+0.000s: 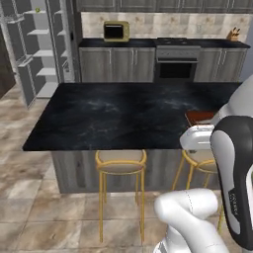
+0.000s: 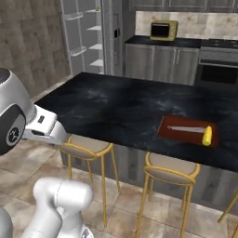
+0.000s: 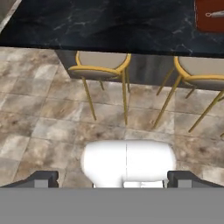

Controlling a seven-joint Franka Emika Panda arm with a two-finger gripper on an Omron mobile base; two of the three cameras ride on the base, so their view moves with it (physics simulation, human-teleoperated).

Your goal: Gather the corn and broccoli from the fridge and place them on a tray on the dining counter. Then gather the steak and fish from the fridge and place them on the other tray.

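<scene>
The corn lies on a red-brown tray on the dining counter, near its right end. A thin grey long thing lies beside the corn; I cannot tell what it is. In the left base view the tray is partly hidden by my arm. The fridge stands open at the far left, with a small green thing on a high shelf, likely the broccoli. My gripper is open and empty, held high over the floor before the stools. Steak and fish are out of view.
Yellow-framed stools stand under the counter's near edge, another to the right. Behind the counter runs a dark cabinet row with a yellow microwave, an oven and a knife block. Tiled floor lies on the near side.
</scene>
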